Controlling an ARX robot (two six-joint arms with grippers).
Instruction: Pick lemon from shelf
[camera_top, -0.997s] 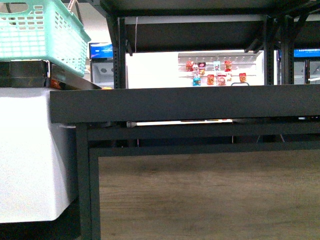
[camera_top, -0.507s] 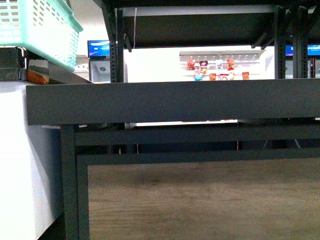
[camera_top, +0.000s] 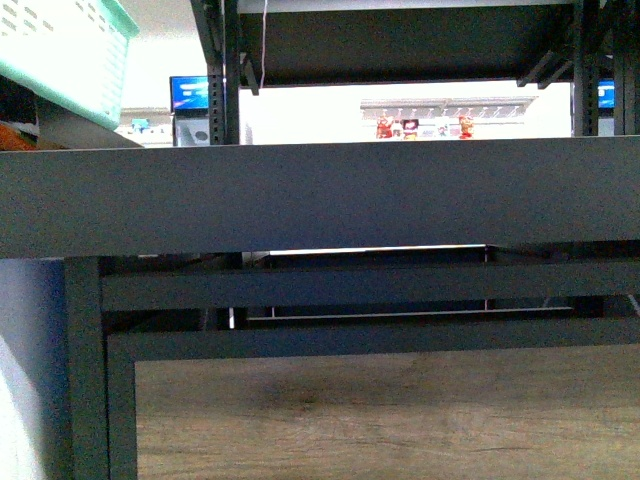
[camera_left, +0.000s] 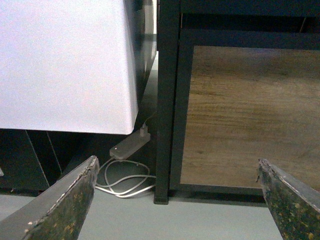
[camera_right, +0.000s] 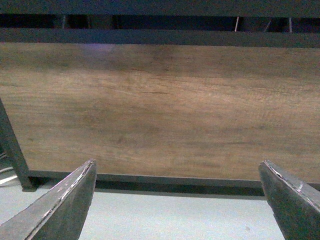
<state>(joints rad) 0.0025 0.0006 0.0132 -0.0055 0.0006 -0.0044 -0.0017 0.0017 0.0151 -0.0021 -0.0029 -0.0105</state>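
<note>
Both gaping, left claw (camera_left: 177, 161), right claw (camera_right: 177, 162), low before shelf (camera_top: 320, 195)

This looks like a shop, likely a small grocery. A black tiered display shelf (camera_top: 320, 195) with a wood-grain panel (camera_top: 400, 415) fills the front. A white freezer (camera_left: 60, 60) stands beside it, with a mint plastic basket (camera_top: 60, 50) up on the left. Far behind, bright packets (camera_top: 385, 127) hang in a row near a blue screen (camera_top: 190, 92).

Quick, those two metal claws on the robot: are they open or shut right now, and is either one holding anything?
Left gripper: open, dark worn fingers spread wide, holding nothing.
Right gripper: open, fingers spread wide, holding nothing.
</note>
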